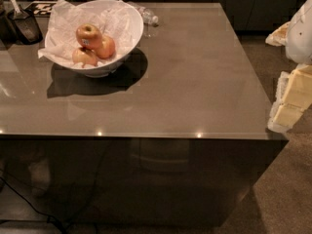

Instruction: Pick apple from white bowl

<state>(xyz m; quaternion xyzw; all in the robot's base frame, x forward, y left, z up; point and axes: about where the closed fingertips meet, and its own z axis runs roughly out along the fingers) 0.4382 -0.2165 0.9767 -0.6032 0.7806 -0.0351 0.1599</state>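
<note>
The gripper [291, 100] hangs just off the right edge of the tabletop [195, 82], fully open, while far to its left and well apart from it the apple [88, 35] rests on two other apples [85, 56] inside the paper-lined white bowl [132, 19].

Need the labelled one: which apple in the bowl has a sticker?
The topmost round red-orange apple in the glossy white bowl; the two lower apples show none. The gripper is beyond the brown table's right edge.
</note>
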